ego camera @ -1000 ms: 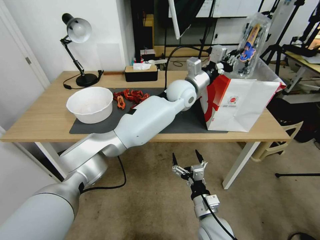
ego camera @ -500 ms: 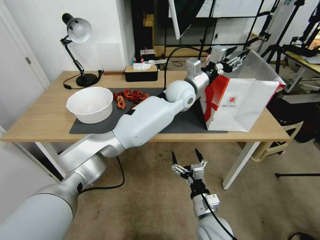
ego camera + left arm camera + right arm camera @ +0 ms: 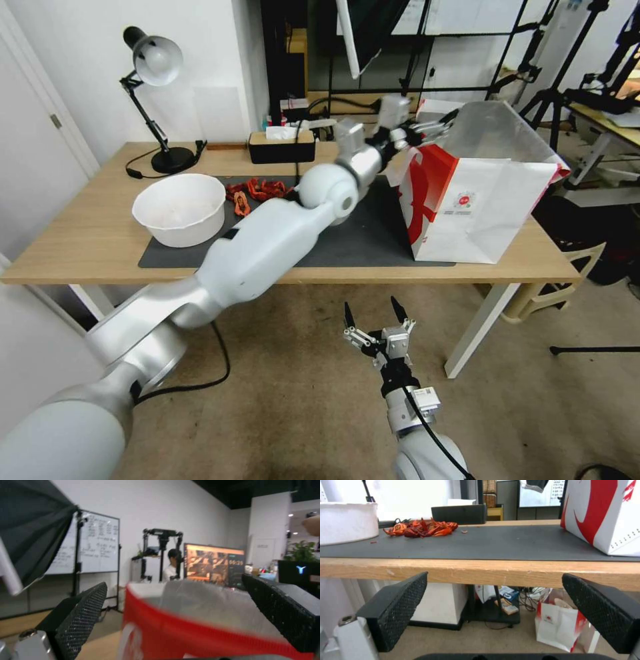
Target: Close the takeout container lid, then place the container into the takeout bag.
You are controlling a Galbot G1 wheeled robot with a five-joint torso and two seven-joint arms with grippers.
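My left gripper (image 3: pixel 437 127) has its jaws spread with nothing between them; in the left wrist view the two black pads (image 3: pixel 80 620) stand wide apart with the bag's red rim and silvery lining beyond them. From the head view I see that gripper hanging just over the bag's near-left top edge, at the mouth of the bag (image 3: pixel 480 200), and the left arm reaching across the table from its front-left side.

The bag stands upright at the right end of the dark mat (image 3: pixel 360 240), near the table's right edge, mouth open and the silvery lining showing at the back. I cannot see the container in any view; the bag's inside is hidden from me, so I cannot tell whether it lies in there.

My right gripper (image 3: pixel 371 319) is parked low in front of the table's front edge, over the floor, jaws spread and empty. Through its wrist camera I look level along the table's front edge (image 3: pixel 480 571), with the mat on top and the bag's red-and-white side at the far right.

On the left end of the mat sits the white bowl (image 3: pixel 180 208). Just right of it, toward the mat's back edge, lies a heap of red scraps (image 3: pixel 257 192). A desk lamp (image 3: pixel 157 100) stands at the table's back-left corner and a black tissue box (image 3: pixel 281 145) at the middle of the back edge.
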